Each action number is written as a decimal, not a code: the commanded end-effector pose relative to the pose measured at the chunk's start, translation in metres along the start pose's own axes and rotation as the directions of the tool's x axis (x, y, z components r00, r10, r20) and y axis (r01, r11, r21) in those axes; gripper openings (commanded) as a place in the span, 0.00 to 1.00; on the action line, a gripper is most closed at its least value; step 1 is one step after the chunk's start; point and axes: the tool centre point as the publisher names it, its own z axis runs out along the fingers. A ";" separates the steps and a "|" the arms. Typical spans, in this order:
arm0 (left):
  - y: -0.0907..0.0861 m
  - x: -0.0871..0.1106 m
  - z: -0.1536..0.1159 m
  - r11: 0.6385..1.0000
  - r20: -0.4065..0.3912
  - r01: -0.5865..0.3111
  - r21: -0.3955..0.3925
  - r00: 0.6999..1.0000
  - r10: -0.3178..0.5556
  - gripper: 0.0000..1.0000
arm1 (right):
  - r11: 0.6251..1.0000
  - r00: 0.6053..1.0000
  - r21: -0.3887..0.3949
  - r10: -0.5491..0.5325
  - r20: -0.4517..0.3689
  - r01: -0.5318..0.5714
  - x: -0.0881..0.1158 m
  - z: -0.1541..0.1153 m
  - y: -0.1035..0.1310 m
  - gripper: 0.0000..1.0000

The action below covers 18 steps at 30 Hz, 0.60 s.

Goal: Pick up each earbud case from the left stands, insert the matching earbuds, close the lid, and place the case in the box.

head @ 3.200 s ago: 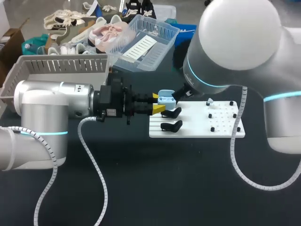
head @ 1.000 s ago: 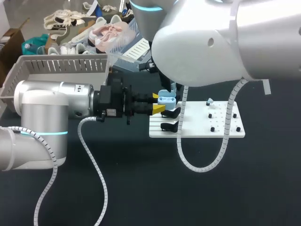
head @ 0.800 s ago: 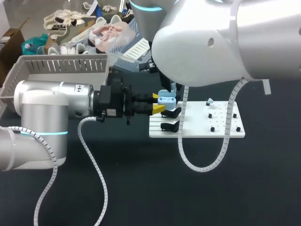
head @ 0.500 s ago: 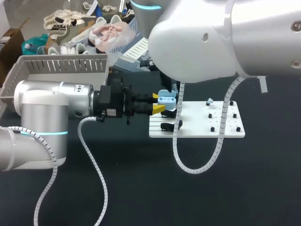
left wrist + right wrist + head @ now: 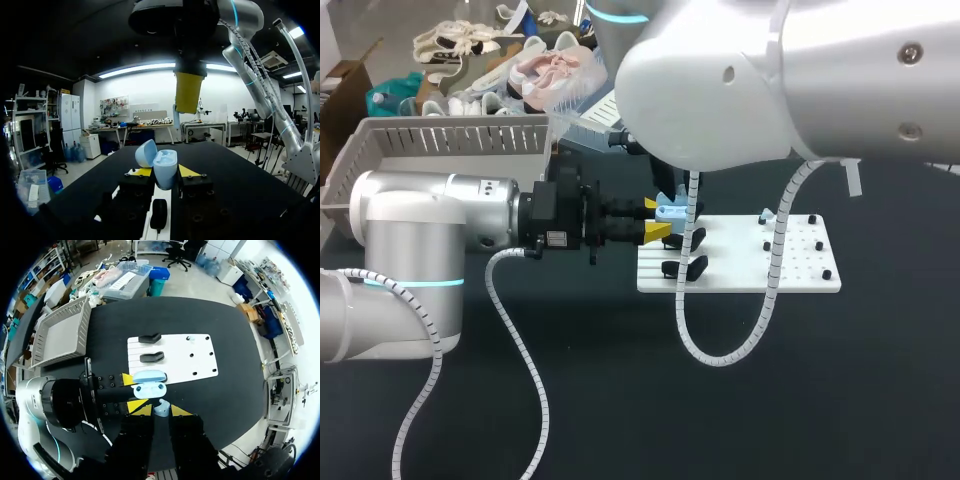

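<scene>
Although the white board [image 5: 750, 262] was crossed by the right arm's hose in the head view, both grasps were shown by the wrist views. The light-blue earbud case [image 5: 165, 169] was clamped between the yellow fingers of the left gripper [image 5: 164, 171], one on each side, spread only to the case's width. The lid [image 5: 146, 153] was hinged open and tilted off to one side; the body was held with its cavities facing up. The case was held in the air at the board's left edge, just beside the black stands [image 5: 152, 357], not resting on them.

The right gripper [image 5: 156, 410] was positioned directly above the case, pointed straight down, apart from it. A small light-blue earbud [image 5: 161, 409] was pinched between its fingers, which were nearly closed. In the left wrist view, one yellow finger of the right gripper was seen hanging over the open case with a clear gap.

A small pale piece [image 5: 189, 338] was seen on the board's far side, too small to identify. The grey slatted box [image 5: 440, 150] was located at the far left of the worktop [image 5: 620, 400], well apart from the case.
</scene>
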 end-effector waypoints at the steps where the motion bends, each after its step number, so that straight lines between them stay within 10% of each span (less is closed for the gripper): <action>1: -0.001 0.000 0.000 1.000 0.000 -0.001 -0.004 1.000 0.001 0.00 | 1.000 1.000 -0.004 0.002 0.004 -0.002 -0.003 0.004 0.000 0.00; 18: -0.001 0.000 0.000 1.000 0.000 -0.001 -0.004 1.000 0.001 0.00 | 1.000 1.000 0.007 0.016 0.002 -0.016 -0.010 0.025 0.001 0.00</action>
